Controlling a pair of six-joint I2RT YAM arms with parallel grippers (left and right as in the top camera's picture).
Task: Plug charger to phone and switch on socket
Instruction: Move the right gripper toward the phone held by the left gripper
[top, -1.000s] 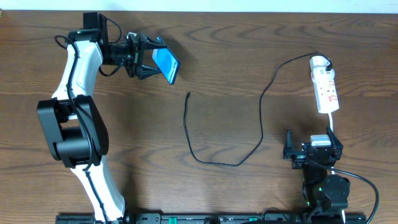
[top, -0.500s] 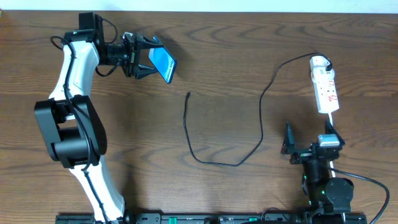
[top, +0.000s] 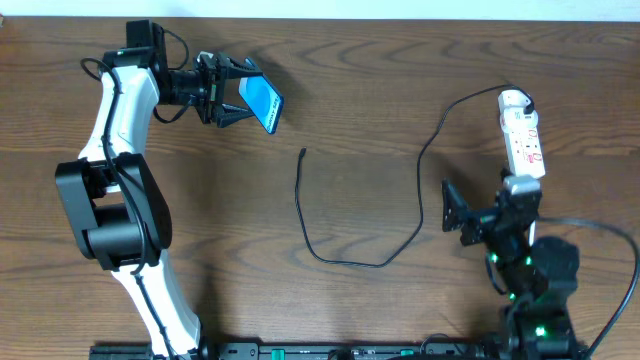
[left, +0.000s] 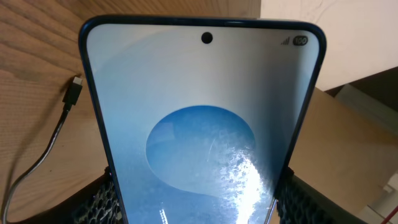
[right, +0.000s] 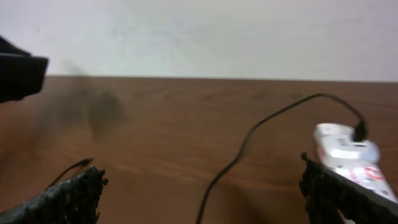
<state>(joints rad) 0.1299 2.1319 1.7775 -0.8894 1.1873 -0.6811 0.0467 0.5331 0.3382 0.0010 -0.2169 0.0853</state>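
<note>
**Gripping the phone at left, standing open by the socket at right**

Clamping the phone (top: 265, 103) between the closed-in fingers of the left end effector (top: 245, 93), toward the far-left part of the tabletop (top: 380, 60), with the bright blue screen tilted and facing up and left. Filling the left wrist view with that screen: round blue swirl in the middle, camera hole at the top edge, mesh-textured fingers pressing on both lower sides.

Leaving the charger (top: 340, 262) loose on the wood, with its plug tip (top: 303, 152) lying apart from the phone, below and to the right of it. Looping the black cable toward the near edge, then climbing right to the far end of the socket (top: 523, 140). Lying lengthwise at far right, white with red marks.

Holding the right end effector (top: 455, 212) just left of the socket's near end, gripping nothing, with fingers (right: 68, 199) spread wide at the two lower corners of the right wrist view. Facing cable and socket there, both blurred.
</note>
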